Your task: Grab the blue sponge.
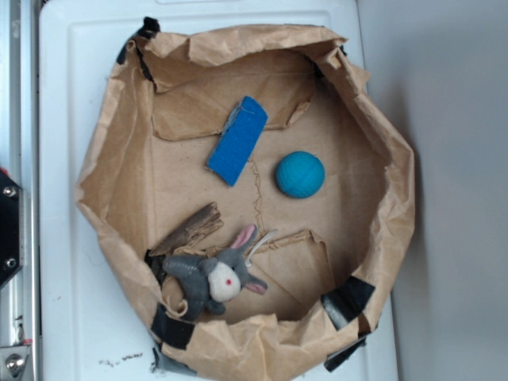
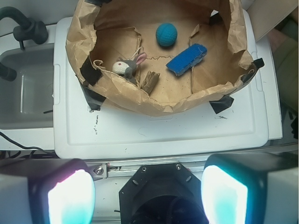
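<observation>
The blue sponge (image 1: pixel 238 140) lies flat and slanted on the paper floor of a crumpled brown paper bag tray (image 1: pixel 111 159), in its upper middle. In the wrist view the blue sponge (image 2: pixel 187 58) sits far ahead, right of centre. My gripper (image 2: pixel 147 196) is open, its two glowing pads (image 2: pixel 70 198) wide apart at the bottom of the wrist view with nothing between them, well back from the tray and above the robot's black base. The gripper does not show in the exterior view.
A teal ball (image 1: pixel 300 174) rests right of the sponge. A grey stuffed bunny (image 1: pixel 213 279) and a piece of wood (image 1: pixel 189 228) lie at the tray's near side. The tray stands on a white lid (image 1: pixel 63 95). A sink (image 2: pixel 23 88) is at the left.
</observation>
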